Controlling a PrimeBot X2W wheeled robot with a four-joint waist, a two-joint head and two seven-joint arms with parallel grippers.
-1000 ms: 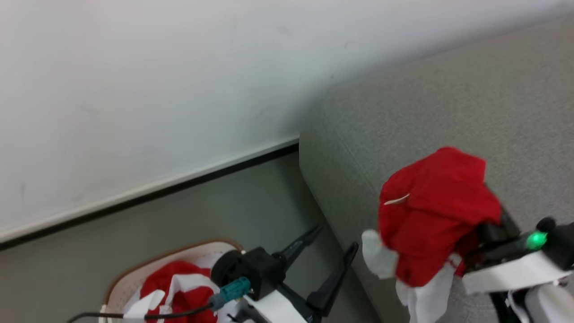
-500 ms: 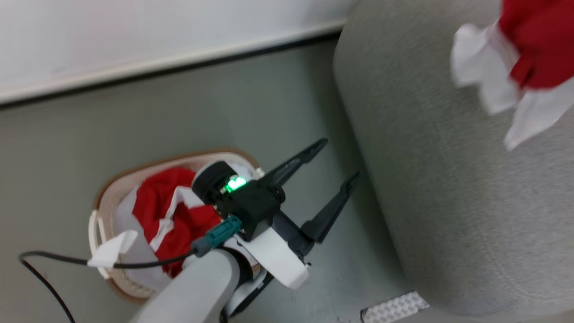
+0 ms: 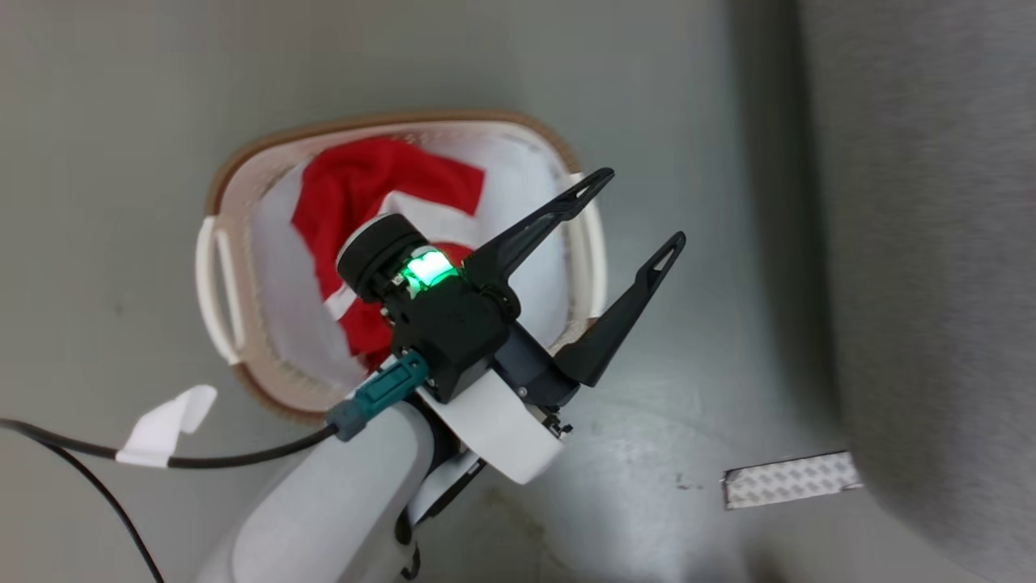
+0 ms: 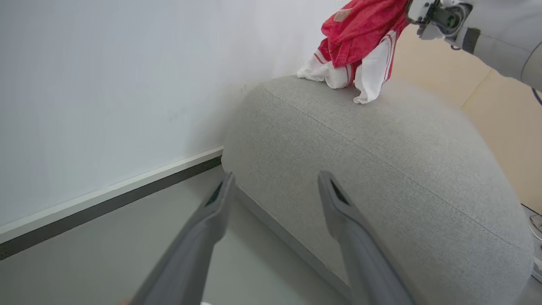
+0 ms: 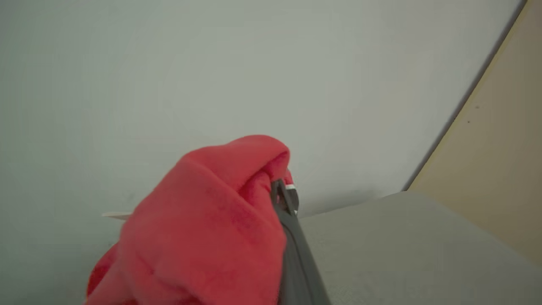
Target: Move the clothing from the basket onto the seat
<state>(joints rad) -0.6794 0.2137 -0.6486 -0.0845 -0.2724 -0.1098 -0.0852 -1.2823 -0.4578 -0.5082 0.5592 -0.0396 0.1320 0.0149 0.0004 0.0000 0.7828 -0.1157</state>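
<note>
While my shut right pincer [image 5: 284, 195] holds a red white-trimmed garment [image 4: 360, 29] onto the grey fabric seat [image 4: 381, 161], my left pincer [image 3: 639, 206] gapes empty over the cream plastic basket [image 3: 405, 121], ready for the next.

A sparse home-like room: grey upholstered seat [image 4: 381, 161], laundry basket [image 3: 388, 123] on smooth floor [image 3: 105, 121], bare white wall [image 4: 106, 84].

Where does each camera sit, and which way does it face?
Head: high, looking down at basket and floor; open left gripper shows.
Left wrist: low, facing seat and wall; own fingers show.
Right wrist: above seat, facing wall; right gripper shut on red garment.
Shared: both wrist views show red garment and seat.
</note>
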